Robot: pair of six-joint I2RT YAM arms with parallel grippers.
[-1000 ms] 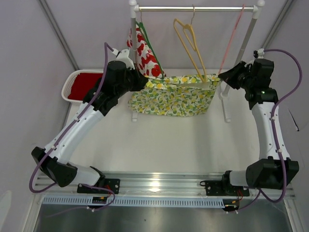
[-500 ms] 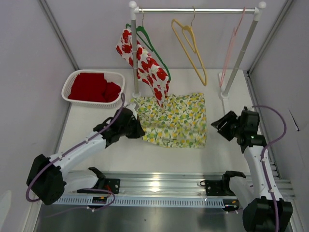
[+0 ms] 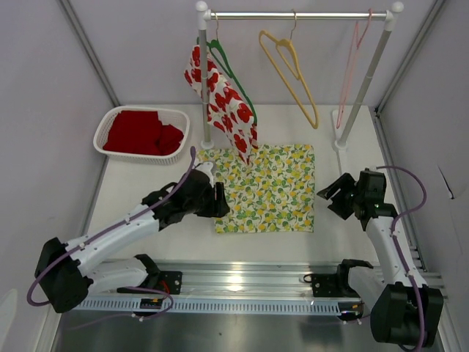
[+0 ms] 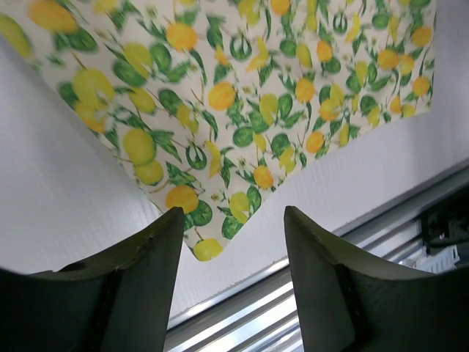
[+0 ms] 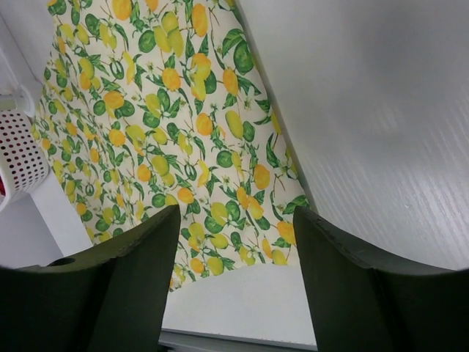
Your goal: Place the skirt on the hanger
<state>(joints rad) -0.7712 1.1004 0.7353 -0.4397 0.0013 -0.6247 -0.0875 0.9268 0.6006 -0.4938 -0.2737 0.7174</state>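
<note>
Here's the lemon-print skirt (image 3: 267, 189), spread flat on the white worktop (image 3: 146, 187) beneath the rail (image 3: 330, 14), and neither arm has hold of it. The left tool (image 3: 220, 199) sits low at the skirt's near-left edge, and the left wrist view shows its fingers (image 4: 139, 279) well apart with nothing between them, the skirt's corner lying just beyond the tips. Across the way, the right tool (image 3: 328, 196) hangs just beside the skirt's right edge, jaws likewise spread and empty, the fabric laid out ahead of it in its own camera. Up on the rail, the yellow hanger (image 3: 289, 70) dangles bare, a pink hanger (image 3: 352, 62) hangs near the right post, and a green hanger (image 3: 227, 70) carries a red-flowered garment (image 3: 223, 99). Far left, a white basket (image 3: 139, 156) holds red cloth (image 3: 139, 132).
</note>
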